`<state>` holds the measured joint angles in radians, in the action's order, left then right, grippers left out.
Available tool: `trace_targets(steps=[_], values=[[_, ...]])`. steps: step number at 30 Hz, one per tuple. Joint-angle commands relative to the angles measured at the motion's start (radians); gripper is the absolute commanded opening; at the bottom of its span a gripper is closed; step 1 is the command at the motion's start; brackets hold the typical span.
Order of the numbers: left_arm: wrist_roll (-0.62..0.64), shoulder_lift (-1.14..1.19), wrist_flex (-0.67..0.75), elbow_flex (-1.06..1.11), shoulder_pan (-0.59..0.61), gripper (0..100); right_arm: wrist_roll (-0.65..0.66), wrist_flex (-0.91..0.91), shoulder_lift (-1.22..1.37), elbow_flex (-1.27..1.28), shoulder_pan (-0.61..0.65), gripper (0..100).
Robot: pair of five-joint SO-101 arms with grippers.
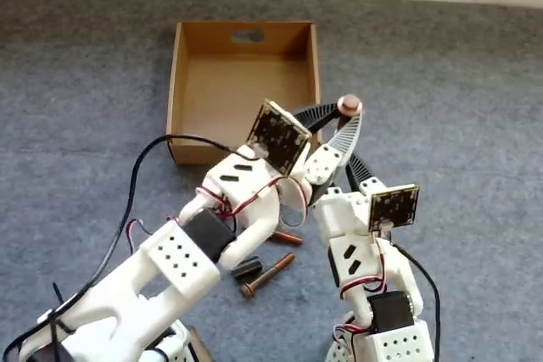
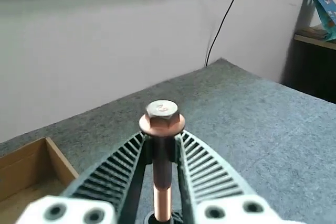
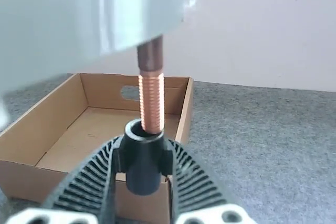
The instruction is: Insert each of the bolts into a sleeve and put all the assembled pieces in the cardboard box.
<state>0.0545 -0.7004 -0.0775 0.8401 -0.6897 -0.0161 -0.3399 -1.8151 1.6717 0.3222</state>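
Grey carpet is covering the desk [image 1: 475, 125] in the high view, where the cardboard box [image 1: 178, 82] is sitting empty while a loose bolt [image 1: 268, 275], a loose sleeve [image 1: 248, 268] and a likely second bolt [image 1: 287, 237] are lying by the arms. From the left wrist, the left hand [image 2: 163, 140] is clamping the held bolt [image 2: 161, 123] by its shank, head upward. From the right wrist, the right hand [image 3: 143, 150] is squeezing the held sleeve [image 3: 143, 169] near the box, the bolt's threaded tip dipping into its mouth. Judging by this, insertion 1 is only starting and nothing is boxed.
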Motion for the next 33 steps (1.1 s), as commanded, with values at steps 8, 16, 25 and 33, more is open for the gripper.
trace_targets(steps=[8, 16, 25, 33], values=[[0.011, 0.039, -0.103, -0.127, -0.008, 1, -0.006, -0.001, -0.015, 0.122, -0.007, 0.7], [0.009, 0.039, -0.358, -0.275, -0.008, 1, -0.006, -0.001, -0.015, 0.122, -0.007, 0.7], [0.009, 0.048, -0.356, -0.272, 0.044, 1, -0.006, -0.001, -0.015, 0.122, -0.007, 0.7], [0.009, 0.048, -0.356, -0.271, 0.036, 1, -0.006, -0.001, -0.015, 0.122, -0.007, 0.7]])
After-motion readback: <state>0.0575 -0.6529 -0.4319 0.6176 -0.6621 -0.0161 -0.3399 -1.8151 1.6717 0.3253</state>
